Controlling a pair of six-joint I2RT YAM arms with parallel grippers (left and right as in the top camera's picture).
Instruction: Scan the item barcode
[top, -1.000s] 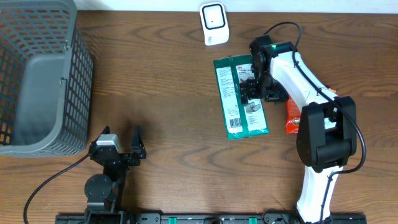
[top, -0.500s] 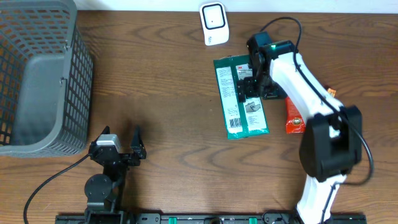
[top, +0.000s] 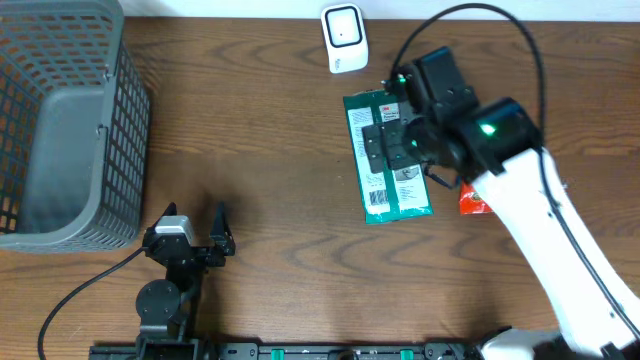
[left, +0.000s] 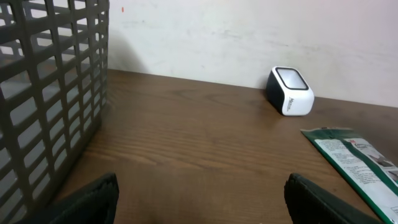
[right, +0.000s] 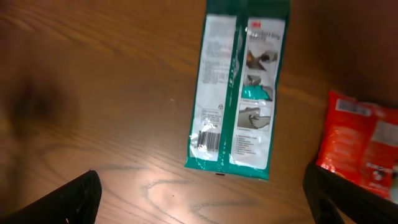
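item: green packet (right: 239, 93) lies flat near the table's (top: 280, 150) middle, just short of the scanner (top: 343, 37), barcode (right: 208, 138) up, which I judge suits a top pickup | right gripper (top: 387, 145): hovers over it pointing down, fingers spread wide, empty | left gripper (top: 195, 240): low at near edge, wide open, empty

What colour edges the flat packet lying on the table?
Teal green on the packet; right wrist view.

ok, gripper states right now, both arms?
Left gripper: open, holding nothing.
Right gripper: open, holding nothing, hovering over the green packet.
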